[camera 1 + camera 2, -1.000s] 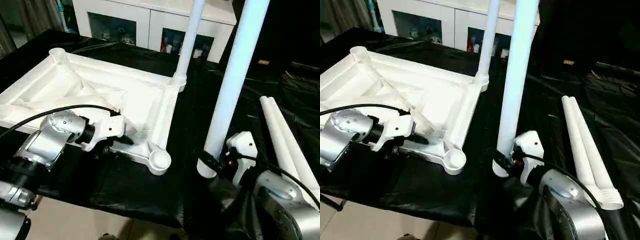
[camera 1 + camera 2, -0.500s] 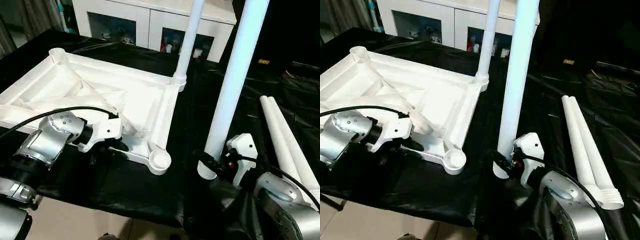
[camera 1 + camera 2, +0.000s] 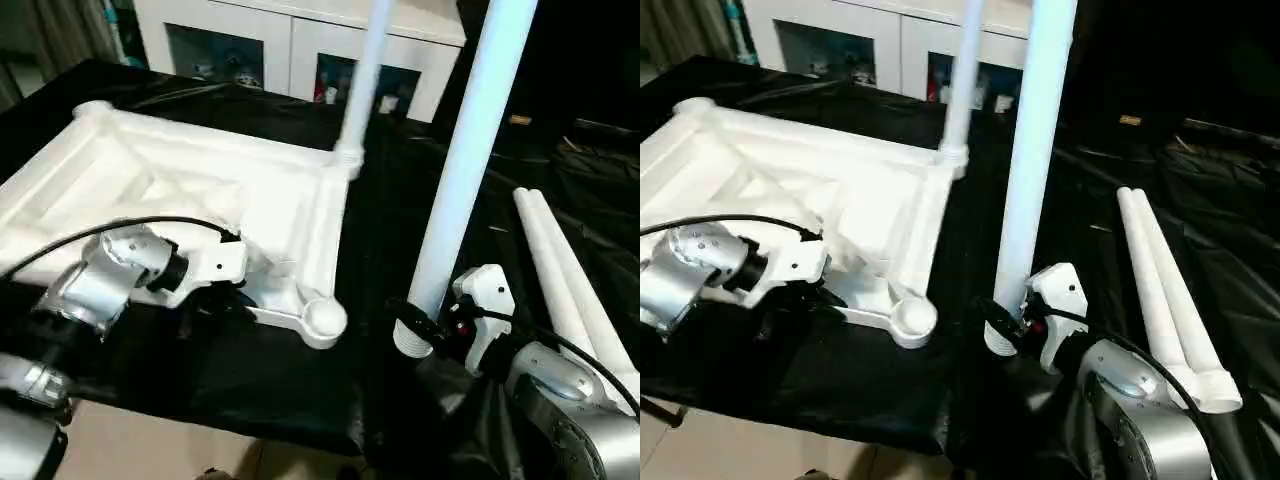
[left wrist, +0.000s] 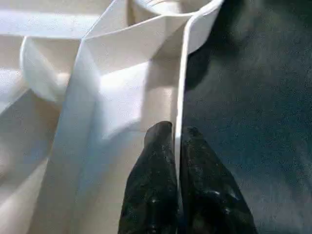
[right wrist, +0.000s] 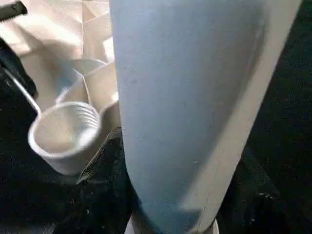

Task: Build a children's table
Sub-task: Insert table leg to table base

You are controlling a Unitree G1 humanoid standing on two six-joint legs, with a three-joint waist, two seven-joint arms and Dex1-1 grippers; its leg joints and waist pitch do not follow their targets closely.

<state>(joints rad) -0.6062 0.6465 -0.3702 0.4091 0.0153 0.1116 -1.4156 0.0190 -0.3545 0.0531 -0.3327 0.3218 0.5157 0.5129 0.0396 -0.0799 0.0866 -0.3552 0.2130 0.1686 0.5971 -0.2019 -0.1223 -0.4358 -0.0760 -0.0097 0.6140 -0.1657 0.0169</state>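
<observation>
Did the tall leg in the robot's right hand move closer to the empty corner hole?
No. The held leg keeps about the same gap to the near corner socket as before; the small shift across the picture is the camera moving.

A white cabinet [image 3: 300,45] with glass doors stands behind — black sheeting [image 3: 270,385] covers the work surface.

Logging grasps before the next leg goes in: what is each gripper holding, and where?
Left gripper: the table top, pinched at its near rim. Right gripper: an upright leg, near its ribbed lower end.
</observation>
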